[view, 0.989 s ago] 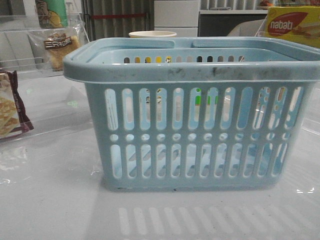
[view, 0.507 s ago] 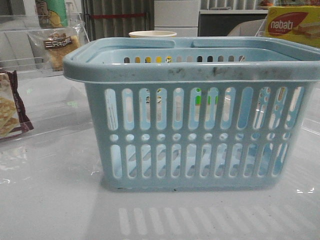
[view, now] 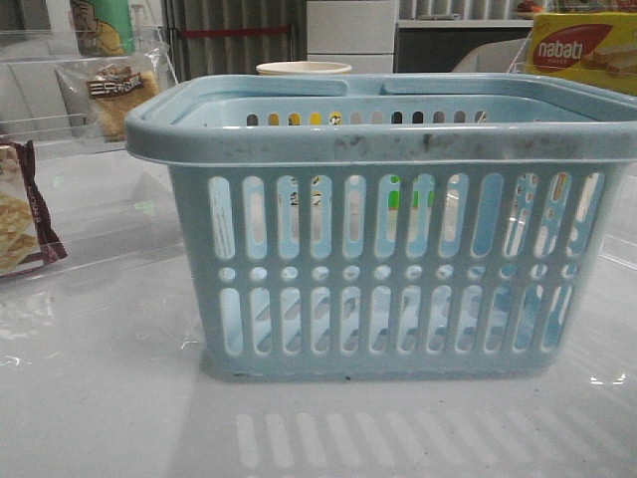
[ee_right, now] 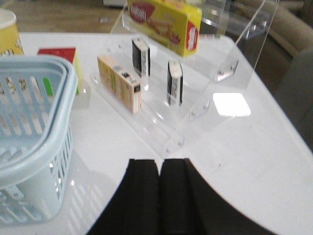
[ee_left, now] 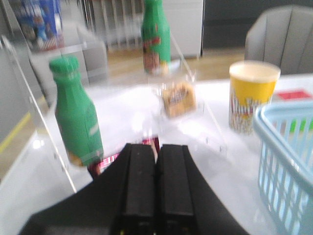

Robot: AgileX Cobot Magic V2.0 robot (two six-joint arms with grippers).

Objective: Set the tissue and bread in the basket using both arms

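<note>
Basket [view: 398,239] sits mid-counter [view: 100,398], between the two arms so either can drop into it. Bread [view: 117,92] rests on the clear stand [view: 40,70] at far left, well apart from the basket; it also shows in the left wrist view [ee_left: 179,100], ahead of the left gripper [ee_left: 156,191]. Both the left gripper and the right gripper [ee_right: 159,196] have jaws pressed together, holding nothing (neither is reaching). Tissue: cannot pick it out. Nothing appears loaded.
</note>
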